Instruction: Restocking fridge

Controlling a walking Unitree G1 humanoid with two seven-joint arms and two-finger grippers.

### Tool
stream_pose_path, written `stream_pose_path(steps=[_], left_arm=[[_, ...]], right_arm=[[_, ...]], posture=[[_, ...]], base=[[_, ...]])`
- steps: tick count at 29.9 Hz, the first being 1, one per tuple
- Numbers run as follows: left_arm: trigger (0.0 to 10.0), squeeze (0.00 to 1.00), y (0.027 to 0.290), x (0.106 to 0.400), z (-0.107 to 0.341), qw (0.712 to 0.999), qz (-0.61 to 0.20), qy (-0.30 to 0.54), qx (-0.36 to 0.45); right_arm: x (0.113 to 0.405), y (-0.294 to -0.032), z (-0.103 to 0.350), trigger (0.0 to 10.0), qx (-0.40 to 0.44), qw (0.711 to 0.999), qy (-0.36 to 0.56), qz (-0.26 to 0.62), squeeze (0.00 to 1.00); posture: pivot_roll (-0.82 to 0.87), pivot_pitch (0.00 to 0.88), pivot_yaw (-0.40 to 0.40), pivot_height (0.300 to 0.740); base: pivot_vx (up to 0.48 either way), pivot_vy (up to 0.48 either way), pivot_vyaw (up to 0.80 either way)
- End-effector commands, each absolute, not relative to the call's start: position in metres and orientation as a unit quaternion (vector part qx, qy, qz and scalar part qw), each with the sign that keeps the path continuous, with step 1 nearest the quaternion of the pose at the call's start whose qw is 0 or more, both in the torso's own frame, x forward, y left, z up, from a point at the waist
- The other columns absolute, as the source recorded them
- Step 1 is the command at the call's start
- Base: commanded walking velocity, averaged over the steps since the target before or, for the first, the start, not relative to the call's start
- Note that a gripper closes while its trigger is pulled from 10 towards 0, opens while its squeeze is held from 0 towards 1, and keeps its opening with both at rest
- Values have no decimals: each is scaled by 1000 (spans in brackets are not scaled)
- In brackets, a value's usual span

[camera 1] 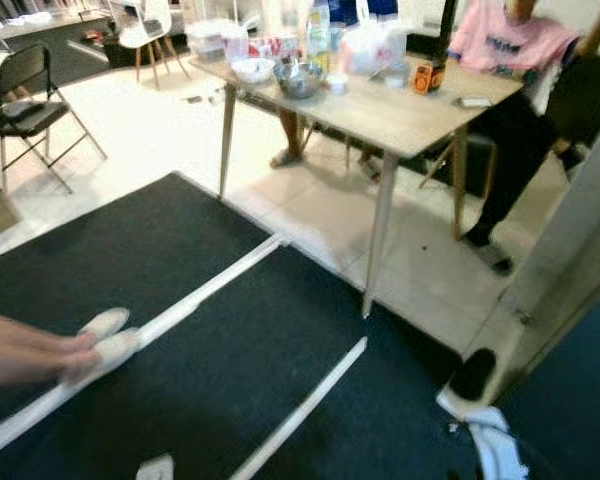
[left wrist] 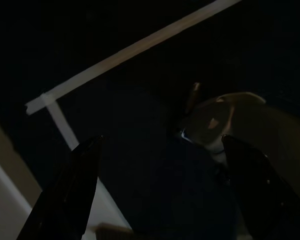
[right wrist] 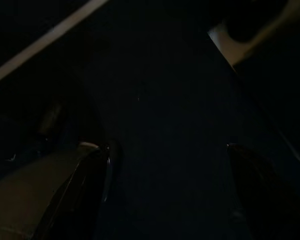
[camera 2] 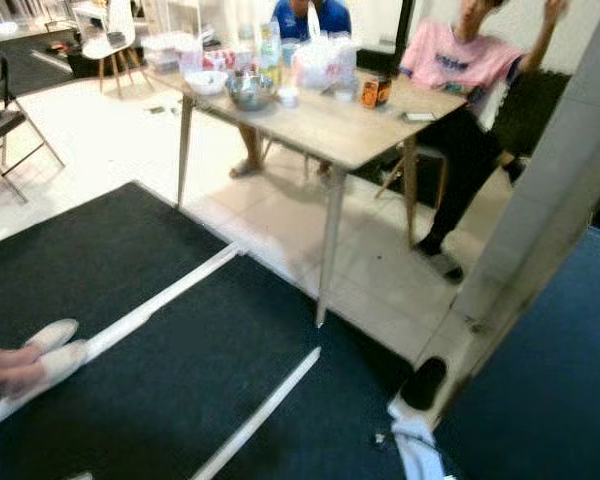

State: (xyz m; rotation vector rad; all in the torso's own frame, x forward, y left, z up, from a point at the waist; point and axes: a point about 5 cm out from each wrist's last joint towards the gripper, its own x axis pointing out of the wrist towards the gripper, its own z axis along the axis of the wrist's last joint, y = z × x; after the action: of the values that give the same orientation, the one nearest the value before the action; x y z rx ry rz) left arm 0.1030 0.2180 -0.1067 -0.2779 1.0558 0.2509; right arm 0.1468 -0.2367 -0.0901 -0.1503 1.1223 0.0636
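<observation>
The left gripper (left wrist: 160,165) is hanging over dark carpet (camera 1: 230,330) with its jaws spread wide and nothing between them, a white tape line (left wrist: 130,50) crossing the gloom beyond its fingertips; the right gripper (right wrist: 167,170) is hanging likewise, jaws parted and empty, above the same dark floor. Outward from the arms, two white strips (camera 1: 210,290) are running diagonally across the carpet, and at near left a person's legs are stretching in from the edge, feet in pale shoes (camera 1: 110,335) resting against one strip. At near right, a black shoe (camera 1: 472,378) is lying at the foot of a tall pale panel (camera 1: 570,240) that is slanting up the right side; whether this is the fridge cannot be told, and no fridge can be made out for certain. Farther off, on light tile, a wooden tabletop (camera 1: 400,105) on slim legs is carrying a steel bowl (camera 1: 298,78), a white bowl (camera 1: 252,69), bottles and plastic containers (camera 1: 215,40), an orange box (camera 1: 423,77) and a phone (camera 1: 474,102). A person in a pink shirt (camera 2: 460,60) is sitting at its far right, another in blue (camera 2: 310,15) behind it. A black folding chair (camera 1: 25,100) is standing at far left.
</observation>
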Motion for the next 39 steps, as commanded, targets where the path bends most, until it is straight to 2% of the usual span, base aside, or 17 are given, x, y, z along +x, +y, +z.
stream_pose_path(steps=[1, 7, 15, 22, 29, 39], left_arm=[[10000, 0, 219, 106, -106, 849, 121, 497, -135], [10000, 0, 218, 107, -106, 849, 117, 497, -139], [10000, 0, 222, 107, -105, 845, 122, 505, -128], [10000, 0, 222, 104, -106, 842, 123, 509, -127], [10000, 0, 220, 104, -107, 841, 120, 511, -128], [10000, 0, 221, 103, -107, 841, 117, 513, -126]], right_arm=[[145, -238, -90, 10000, -74, 841, 535, 26, 0], [147, -237, -90, 10000, -67, 846, 529, 25, 0], [147, -233, -90, 10000, -91, 842, 530, 52, 0], [146, -234, -91, 10000, -108, 833, 538, 71, 0], [149, -233, -90, 10000, -101, 842, 526, 63, 0], [142, -236, -92, 10000, -107, 831, 545, 43, 0]], posture=[[-36, 0, -15, 740], [-44, 0, -7, 740], [-38, 0, -6, 740], [-37, 0, -7, 740], [-37, 0, -7, 740], [-34, 0, -4, 740]], base=[[0, 0, 0], [0, 0, 0], [326, 0, 0], [406, 0, 739], [401, 0, 721], [400, 0, 0]])
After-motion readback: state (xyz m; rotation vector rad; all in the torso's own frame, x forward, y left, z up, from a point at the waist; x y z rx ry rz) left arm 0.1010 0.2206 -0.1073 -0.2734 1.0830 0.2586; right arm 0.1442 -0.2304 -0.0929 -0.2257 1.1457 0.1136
